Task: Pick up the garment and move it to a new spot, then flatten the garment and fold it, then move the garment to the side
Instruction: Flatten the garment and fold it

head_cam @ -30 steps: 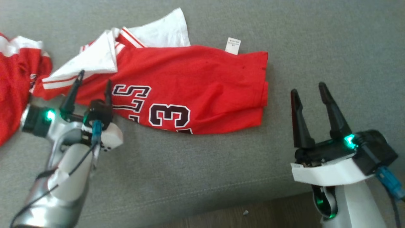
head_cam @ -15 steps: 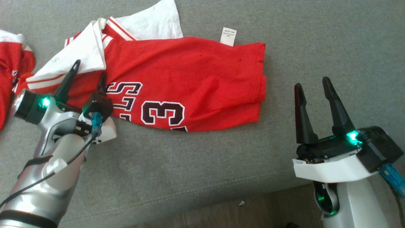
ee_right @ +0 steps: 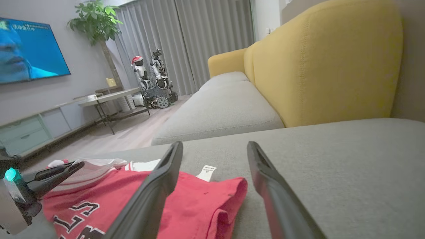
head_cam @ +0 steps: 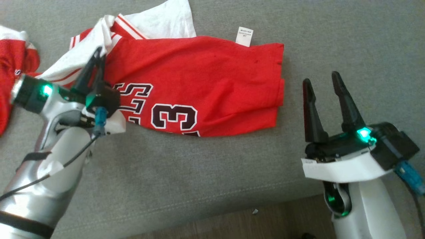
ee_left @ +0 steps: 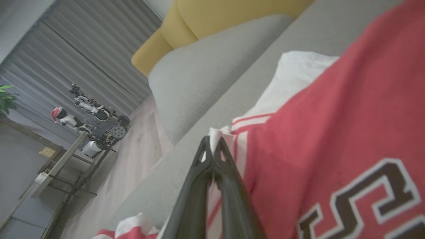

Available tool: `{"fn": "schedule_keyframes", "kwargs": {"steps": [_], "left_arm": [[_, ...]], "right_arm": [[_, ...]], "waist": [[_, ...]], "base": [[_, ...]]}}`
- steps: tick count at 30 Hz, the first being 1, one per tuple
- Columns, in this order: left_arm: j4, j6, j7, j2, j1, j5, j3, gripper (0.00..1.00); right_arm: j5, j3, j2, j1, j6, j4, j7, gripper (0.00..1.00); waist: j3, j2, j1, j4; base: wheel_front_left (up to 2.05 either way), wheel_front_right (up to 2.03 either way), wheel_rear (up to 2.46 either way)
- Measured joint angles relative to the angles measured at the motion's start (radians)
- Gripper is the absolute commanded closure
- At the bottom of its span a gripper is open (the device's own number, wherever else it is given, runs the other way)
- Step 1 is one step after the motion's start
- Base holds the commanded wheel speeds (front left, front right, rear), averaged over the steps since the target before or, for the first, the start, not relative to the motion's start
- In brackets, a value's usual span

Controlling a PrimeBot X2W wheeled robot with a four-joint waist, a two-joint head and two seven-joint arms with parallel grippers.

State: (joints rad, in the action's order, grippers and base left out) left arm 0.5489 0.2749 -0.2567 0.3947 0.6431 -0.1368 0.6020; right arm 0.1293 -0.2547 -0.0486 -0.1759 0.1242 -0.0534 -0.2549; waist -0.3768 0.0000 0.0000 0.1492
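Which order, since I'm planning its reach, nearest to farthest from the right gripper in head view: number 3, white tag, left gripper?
1. white tag, left of the right gripper
2. number 3, on the garment
3. left gripper, far left

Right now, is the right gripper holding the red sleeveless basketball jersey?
No, the right gripper stands open over the grey sofa cushion, clear of the red basketball jersey.

The red jersey [head_cam: 206,76] lies rumpled on the grey sofa [head_cam: 199,172], its number 3 [head_cam: 174,117] showing, white inside flipped out toward eleven o'clock, tag [head_cam: 244,36] at one o'clock.
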Motion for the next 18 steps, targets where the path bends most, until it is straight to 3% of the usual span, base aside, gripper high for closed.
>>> {"fn": "schedule_keyframes", "kwargs": {"steps": [4, 8, 12, 18], "left_arm": [[-0.114, 0.034, 0.0, 0.032, -0.008, 0.047, -0.007, 1.0], [-0.182, 0.061, 0.0, 0.059, -0.046, 0.084, -0.018, 1.0], [-0.22, 0.078, 0.0, 0.076, -0.083, 0.096, -0.019, 1.0], [-0.253, 0.096, 0.0, 0.08, -0.085, 0.102, -0.012, 1.0]], "right_arm": [[0.198, 0.008, -0.001, -0.052, 0.0, -0.105, 0.0, 0.0], [0.272, -0.005, -0.003, -0.153, 0.0, -0.361, 0.007, 0.0], [0.384, -0.035, -0.006, -0.309, 0.0, -0.528, 0.13, 0.0], [0.517, -0.046, -0.046, -0.469, 0.0, -0.587, 0.321, 0.0]], "waist": [[0.0, 0.0, 0.0, -0.017], [0.003, 0.0, 0.0, -0.039], [0.007, 0.0, 0.0, -0.061], [0.006, 0.0, 0.0, -0.092]], "base": [[0.0, 0.0, 0.0], [0.0, 0.0, 0.0], [0.0, 0.0, 0.0], [0.0, 0.0, 0.0]]}}
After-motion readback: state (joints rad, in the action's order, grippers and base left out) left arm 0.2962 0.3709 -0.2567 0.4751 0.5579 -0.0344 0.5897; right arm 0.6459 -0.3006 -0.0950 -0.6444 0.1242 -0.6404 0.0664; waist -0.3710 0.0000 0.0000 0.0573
